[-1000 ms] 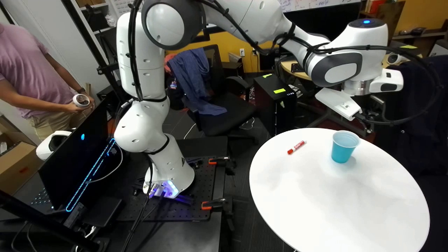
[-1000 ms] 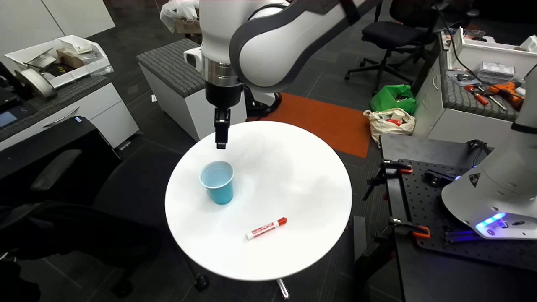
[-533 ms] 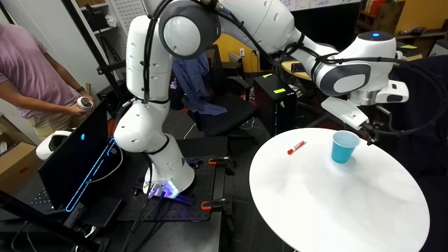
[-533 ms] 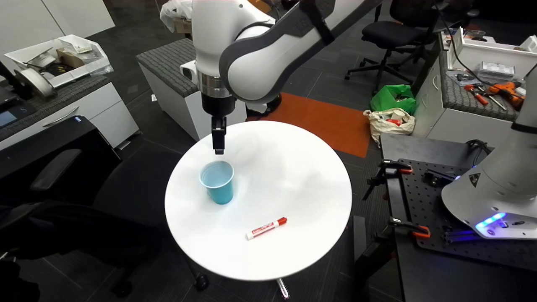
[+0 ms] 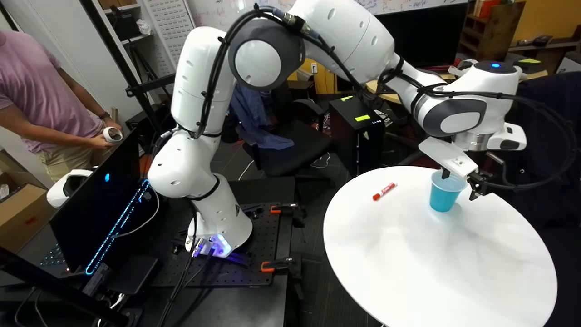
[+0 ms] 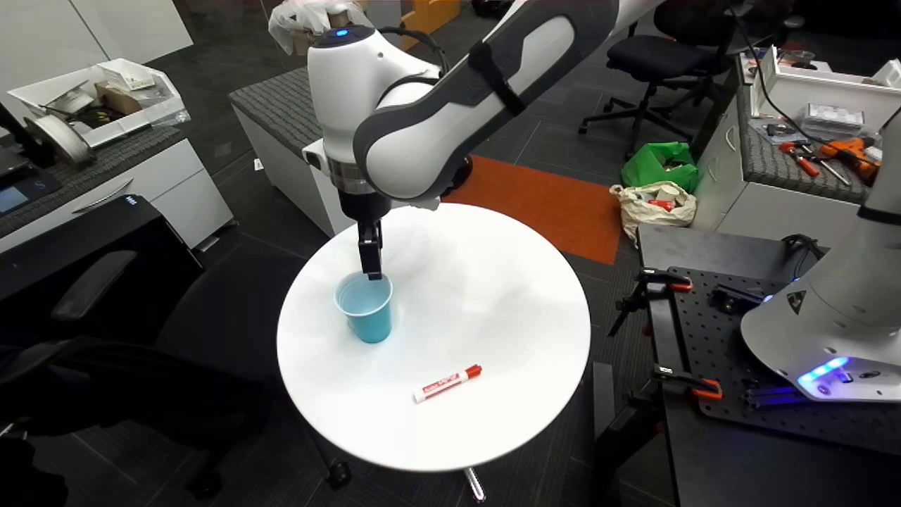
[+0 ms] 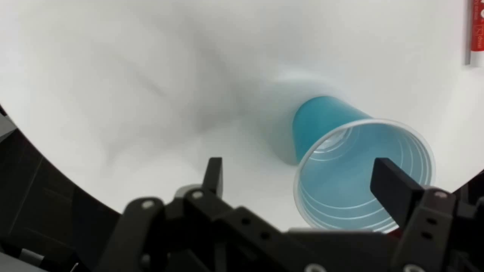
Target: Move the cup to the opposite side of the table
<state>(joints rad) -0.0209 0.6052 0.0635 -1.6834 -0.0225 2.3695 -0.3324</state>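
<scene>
Standing cup [image 6: 367, 311], white table [image 6: 486, 303], dark floor [image 6: 556, 141]

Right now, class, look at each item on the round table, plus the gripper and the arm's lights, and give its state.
Light-blue plastic cup: upright, mouth up, no contents visible.
Red dry-erase marker: lying on its side, red cap on.
Gripper: open, gripping nothing, partly over the cup's mouth in the wrist view.
Wrist light: lit blue.
Base light: lit, bluish.
</scene>
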